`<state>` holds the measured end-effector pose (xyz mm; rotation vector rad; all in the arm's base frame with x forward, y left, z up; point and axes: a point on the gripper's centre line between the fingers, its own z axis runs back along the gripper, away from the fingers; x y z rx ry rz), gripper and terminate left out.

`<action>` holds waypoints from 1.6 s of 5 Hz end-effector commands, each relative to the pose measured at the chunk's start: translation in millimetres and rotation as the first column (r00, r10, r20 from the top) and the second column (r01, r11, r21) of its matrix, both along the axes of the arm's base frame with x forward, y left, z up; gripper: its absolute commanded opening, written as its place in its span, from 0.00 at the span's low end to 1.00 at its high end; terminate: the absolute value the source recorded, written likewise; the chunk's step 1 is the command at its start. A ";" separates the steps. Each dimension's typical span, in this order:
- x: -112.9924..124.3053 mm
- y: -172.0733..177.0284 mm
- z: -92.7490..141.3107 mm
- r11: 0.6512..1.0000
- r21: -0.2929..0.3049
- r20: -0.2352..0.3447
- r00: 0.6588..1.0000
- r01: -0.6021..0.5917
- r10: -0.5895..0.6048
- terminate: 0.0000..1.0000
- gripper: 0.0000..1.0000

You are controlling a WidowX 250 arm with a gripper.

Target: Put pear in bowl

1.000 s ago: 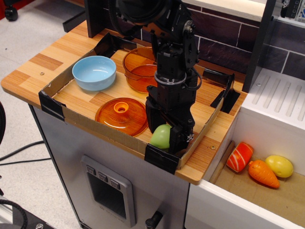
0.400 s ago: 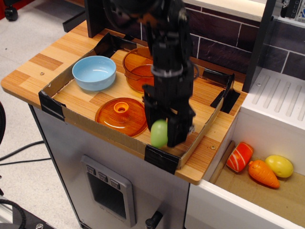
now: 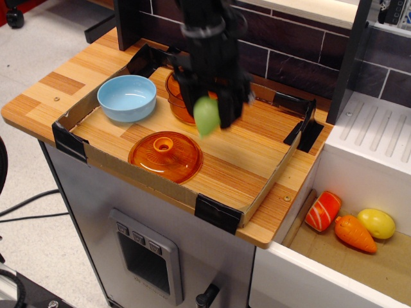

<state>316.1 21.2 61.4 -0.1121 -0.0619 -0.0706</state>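
Note:
My black gripper (image 3: 209, 109) is shut on the light green pear (image 3: 206, 116) and holds it in the air above the wooden tray, right of and above the flat orange lid (image 3: 165, 156). The light blue bowl (image 3: 127, 97) sits at the tray's left end, apart from the gripper and to its left. The pear hangs between the fingers with its lower part showing.
A transparent orange pot (image 3: 183, 96) stands behind the gripper, partly hidden by it. The tray has low cardboard walls (image 3: 218, 212) with black taped corners. To the right, a lower bin holds an orange carrot toy (image 3: 354, 233), a yellow fruit (image 3: 377, 222) and a red-striped toy (image 3: 322, 211).
The gripper has lifted the pear from the tray's front right corner and carried it up and toward the back left, nearer the pot and the bowl.

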 end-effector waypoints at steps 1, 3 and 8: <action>8.9 66.0 37.6 0.988 -0.003 0.113 0.982 -0.153 0.153 0.00 0.00; 13.2 108.6 35.5 0.975 -0.019 0.060 0.973 -0.222 0.223 0.00 0.00; 20.9 145.9 18.5 0.966 0.052 0.035 0.967 -0.255 0.253 0.00 0.00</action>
